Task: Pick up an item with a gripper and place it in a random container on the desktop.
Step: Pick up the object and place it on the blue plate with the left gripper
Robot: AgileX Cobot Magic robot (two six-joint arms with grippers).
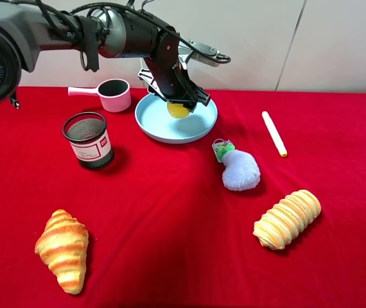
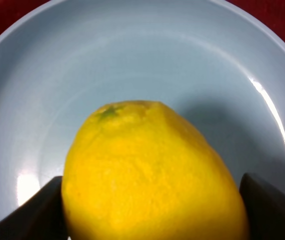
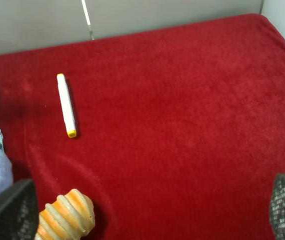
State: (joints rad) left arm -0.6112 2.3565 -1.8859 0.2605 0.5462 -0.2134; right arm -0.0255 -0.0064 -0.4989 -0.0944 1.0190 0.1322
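The yellow lemon [image 1: 178, 110] is held between the fingers of my left gripper [image 1: 180, 101], which is shut on it, low over the inside of the light-blue plate [image 1: 151, 123] at the back of the red desktop [image 1: 170, 212]. I cannot tell if the lemon touches the plate. In the left wrist view the lemon [image 2: 152, 175] fills the middle, with a black finger [image 2: 37, 215] on each side and the plate [image 2: 132, 55] behind it. My right gripper [image 3: 147, 220] is open and empty over bare red cloth [image 3: 182, 125]; it is out of the exterior high view.
A pink handled cup [image 1: 114, 95] and a black mesh cup [image 1: 88, 139] stand left of the plate. A fluffy blue pompom [image 1: 239, 170], a white marker [image 1: 274, 133] and a striped croissant [image 1: 287, 219] lie to the right. Another croissant [image 1: 63, 249] lies front left.
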